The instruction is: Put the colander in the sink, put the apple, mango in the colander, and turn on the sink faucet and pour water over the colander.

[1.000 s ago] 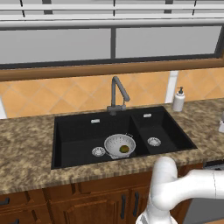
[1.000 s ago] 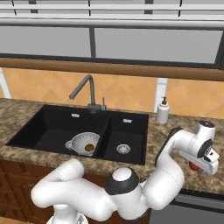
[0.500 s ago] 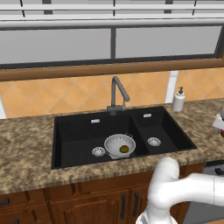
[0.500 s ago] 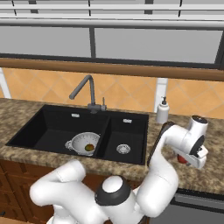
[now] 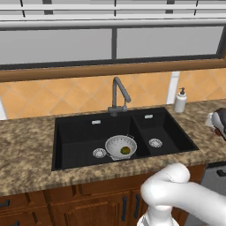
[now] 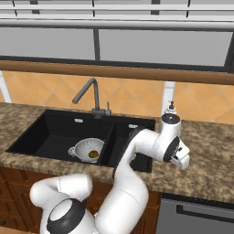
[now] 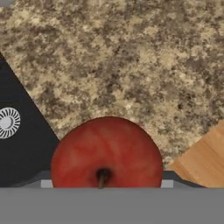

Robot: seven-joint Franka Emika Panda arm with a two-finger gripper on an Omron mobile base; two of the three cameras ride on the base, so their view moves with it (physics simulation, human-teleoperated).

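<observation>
Across the speckled granite counter [image 5: 26,150], the black double-basin sink [image 5: 84,132] takes up the middle of both base views, with the dark faucet [image 5: 118,95] standing behind the divider and its spout angled down over the large basin. The left base view shows both round drains, while the right base view has the arm [image 6: 141,151] covering part of the smaller basin. The arm rises from the base, bends over the counter's front edge to the right of the sink, and ends in a hand carried above the counter, well apart from the basins. The colander [image 5: 120,147] sits in the large basin near the divider, with the yellow-green mango [image 5: 125,150] inside it. A white soap dispenser [image 5: 180,101] stands on the counter behind the smaller basin. From the hand view, the red apple [image 7: 107,153] sits stem-up right at the gripper [image 7: 105,184], whose jaws are clamped on it from either side, above the granite beside a corner of the sink.
</observation>
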